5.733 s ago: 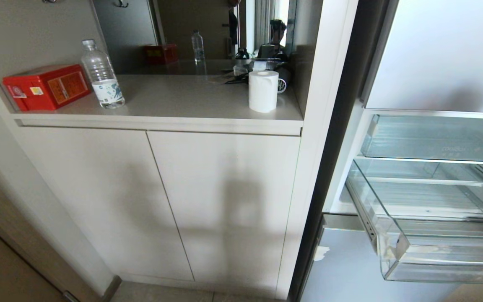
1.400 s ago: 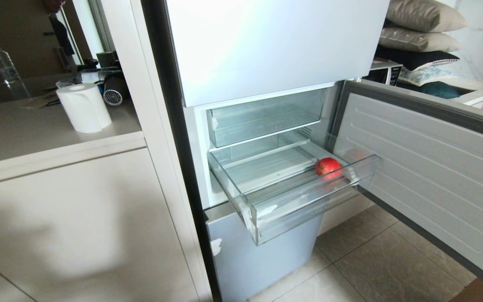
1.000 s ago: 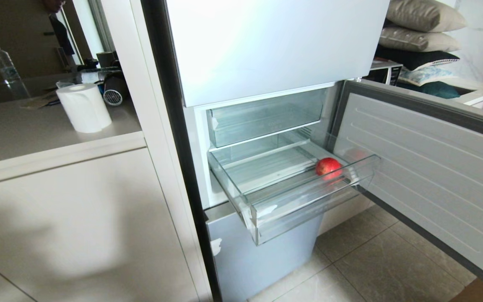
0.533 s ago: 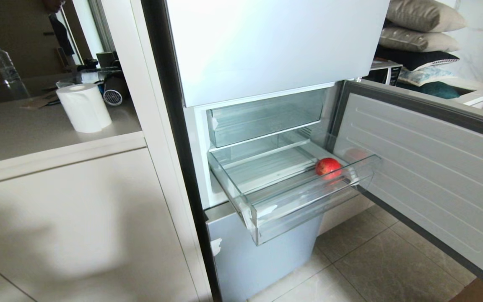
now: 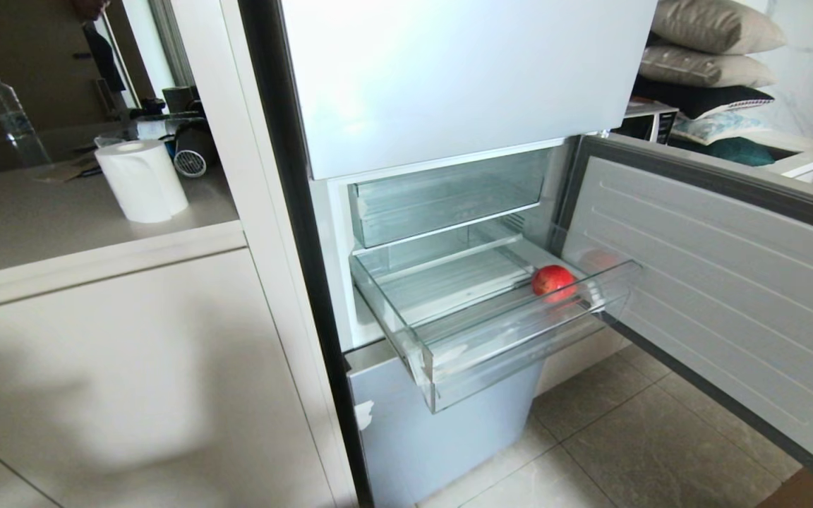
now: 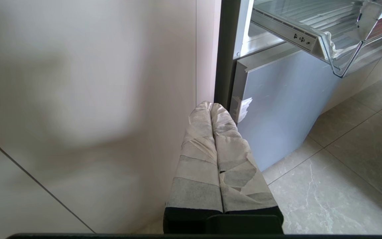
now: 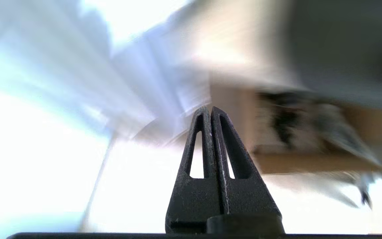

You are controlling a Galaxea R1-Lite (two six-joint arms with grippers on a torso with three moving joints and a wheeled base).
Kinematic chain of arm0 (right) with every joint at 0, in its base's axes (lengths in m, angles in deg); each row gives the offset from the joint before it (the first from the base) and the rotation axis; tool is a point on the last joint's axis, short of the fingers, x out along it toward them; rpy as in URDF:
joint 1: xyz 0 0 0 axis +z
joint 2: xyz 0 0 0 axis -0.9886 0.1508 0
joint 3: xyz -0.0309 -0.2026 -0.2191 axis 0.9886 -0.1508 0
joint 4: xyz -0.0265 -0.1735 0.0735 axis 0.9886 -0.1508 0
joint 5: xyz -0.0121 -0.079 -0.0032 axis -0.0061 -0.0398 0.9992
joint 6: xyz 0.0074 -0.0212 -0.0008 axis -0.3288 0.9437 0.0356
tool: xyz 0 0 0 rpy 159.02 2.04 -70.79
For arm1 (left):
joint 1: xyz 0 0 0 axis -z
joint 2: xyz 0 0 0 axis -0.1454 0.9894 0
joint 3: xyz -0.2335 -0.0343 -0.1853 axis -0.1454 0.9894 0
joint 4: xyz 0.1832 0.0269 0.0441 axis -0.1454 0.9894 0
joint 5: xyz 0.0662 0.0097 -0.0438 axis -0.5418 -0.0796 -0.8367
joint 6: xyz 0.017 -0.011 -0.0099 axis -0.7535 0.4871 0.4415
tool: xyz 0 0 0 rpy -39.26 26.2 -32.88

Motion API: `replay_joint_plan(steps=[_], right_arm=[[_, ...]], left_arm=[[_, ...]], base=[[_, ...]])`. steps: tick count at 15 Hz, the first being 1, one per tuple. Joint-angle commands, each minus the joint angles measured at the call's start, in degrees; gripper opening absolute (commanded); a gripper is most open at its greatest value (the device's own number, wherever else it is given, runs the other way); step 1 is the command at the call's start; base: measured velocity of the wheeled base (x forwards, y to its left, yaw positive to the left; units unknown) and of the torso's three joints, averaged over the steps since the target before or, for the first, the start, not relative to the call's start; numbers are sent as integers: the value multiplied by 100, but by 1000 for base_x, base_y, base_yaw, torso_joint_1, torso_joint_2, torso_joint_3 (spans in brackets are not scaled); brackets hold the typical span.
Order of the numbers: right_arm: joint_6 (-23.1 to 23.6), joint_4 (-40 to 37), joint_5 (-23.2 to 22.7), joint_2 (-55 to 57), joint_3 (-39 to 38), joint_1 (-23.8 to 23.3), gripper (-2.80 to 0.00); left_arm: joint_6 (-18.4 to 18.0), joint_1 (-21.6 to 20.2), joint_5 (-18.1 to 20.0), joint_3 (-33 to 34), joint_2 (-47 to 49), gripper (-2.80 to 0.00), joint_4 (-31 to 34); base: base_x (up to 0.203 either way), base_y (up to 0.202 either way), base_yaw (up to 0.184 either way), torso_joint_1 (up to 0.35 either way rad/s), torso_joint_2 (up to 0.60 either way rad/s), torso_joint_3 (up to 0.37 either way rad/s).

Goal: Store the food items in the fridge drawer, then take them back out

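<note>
Pulled-out fridge drawer (image 5: 519, 353) carries red fruit (image 5: 553, 280), right side.

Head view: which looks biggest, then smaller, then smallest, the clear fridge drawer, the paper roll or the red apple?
1. fridge drawer
2. paper roll
3. red apple
That is how they look here; the roll's distance from the camera differs, so its true size is unsure.
</note>
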Motion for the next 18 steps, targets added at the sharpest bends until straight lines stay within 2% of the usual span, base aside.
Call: replay_joint_plan(steps=[1,4,7,9,18], right_arm=[[245,43,-183,-1231,-869,1305,-280],[784,55,-973,-1516,-1326,2445,-280],[786,43,-1431,-1423,-1300,3481,-280],[564,53,-1733,-1351,-1301,3599,-280],[524,88,-1684,-1190,-1312,3783,-280]], left_arm=[[-2,0,-2,-2,0,-280,1],[-2,0,-2,-2,0,-280,1],[-2,0,-2,-2,0,-280,1],[-2,0,-2,6,0,-280,1],[-2,0,-2,-2,0,-280,1]], base=[[0,0,0,0,0,0],[0,0,0,0,0,0],[0,0,0,0,0,0],[0,0,0,0,0,0],[0,0,0,0,0,0]])
